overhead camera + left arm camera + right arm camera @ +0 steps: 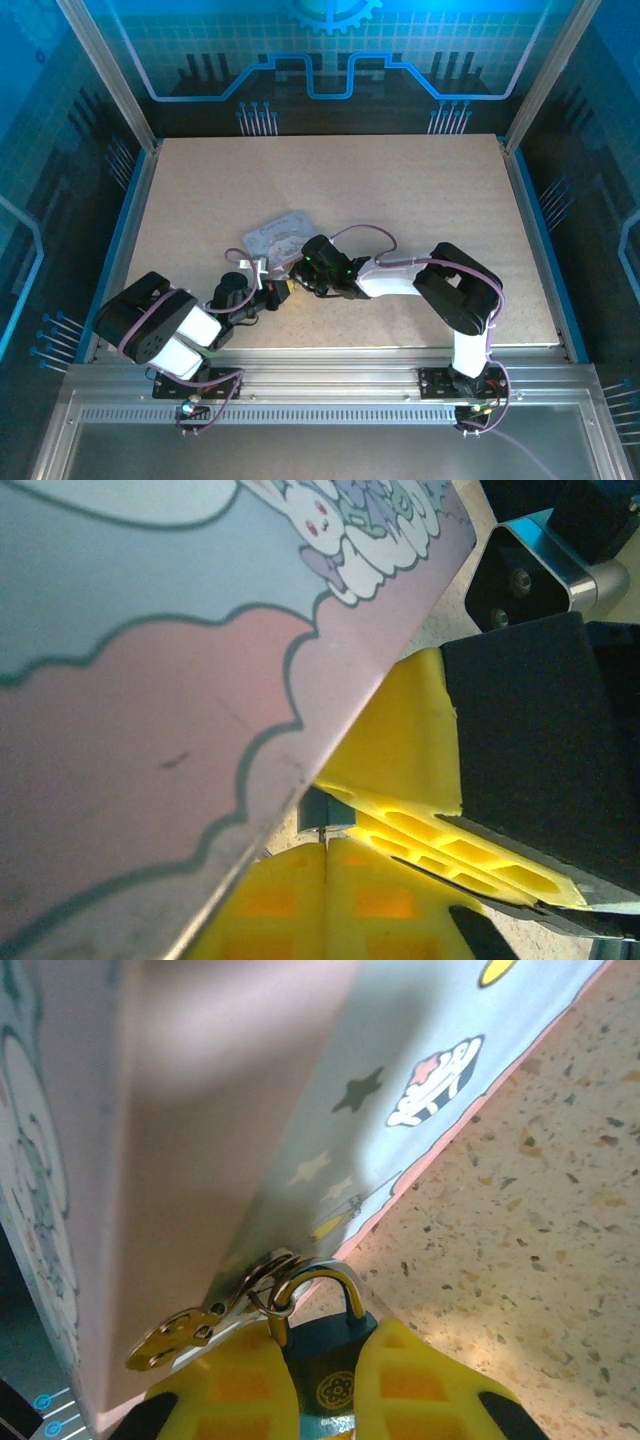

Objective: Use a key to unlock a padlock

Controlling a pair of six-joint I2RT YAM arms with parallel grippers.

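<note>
The tin (278,236) lies on the table (400,190) with its lid down, so I cannot see what it holds. In my right wrist view the padlock (327,1385) hangs at the tin's hasp (175,1340), its shackle (330,1280) threaded through the ring. Both shackle legs appear seated in the body. My right hand (322,1360) is clamped on the padlock body, one yellow finger on each side. My left hand (325,890) has its fingers pressed together on a thin grey sliver, the key (322,815), which pokes out just under the tin's edge. From above, both arms are folded low and meet at the tin's near edge, the right one reaching leftward across the table.
</note>
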